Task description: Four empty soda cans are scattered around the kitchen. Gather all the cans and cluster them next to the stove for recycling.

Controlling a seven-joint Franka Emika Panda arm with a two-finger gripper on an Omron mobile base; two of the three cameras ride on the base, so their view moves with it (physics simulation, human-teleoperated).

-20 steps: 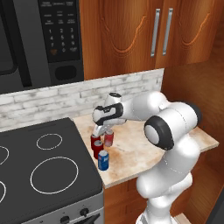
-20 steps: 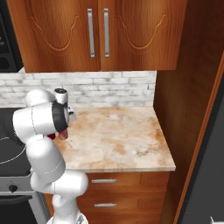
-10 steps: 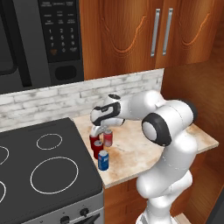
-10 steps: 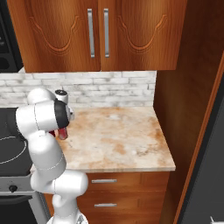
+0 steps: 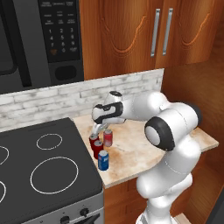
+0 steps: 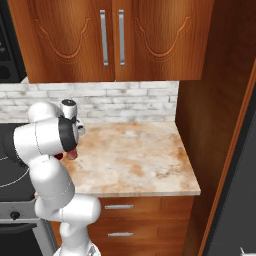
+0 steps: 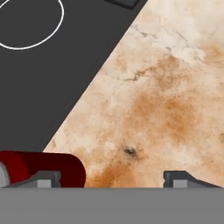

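Since a second ago our gripper (image 5: 97, 130) has gone from pinched tight to spread wide; the arm itself sits almost where it did, and the cans beneath it stand in the same cluster. We now have the two finger tips (image 7: 43, 179) well apart in the hand view, with mostly bare counter (image 7: 166, 96) and the end of a dark red can between them and nothing held.

Directly under our hand, in the left base view, a dark red can (image 5: 93, 141) stands upright, its top just below the fingers; we cannot tell whether a finger touches it. Just to the hand's right, on the counter side, stands the paler red can (image 5: 107, 137). Nearer to us than the hand stands another red can (image 5: 98, 149), and nearer again the blue can (image 5: 103, 160). All four are upright and close together, some possibly touching, on the strip of counter just beside the stove (image 5: 39, 170), whose black glass edge lies on the hand's left.

From the hand view we see one dark red can (image 7: 43, 168) against our left finger tip, at the stove's edge (image 7: 65, 57), with a white burner ring (image 7: 30, 22) farther out.

In the right base view our own elbow covers most of the cluster; only a sliver of red can (image 6: 73, 153) shows beside it.
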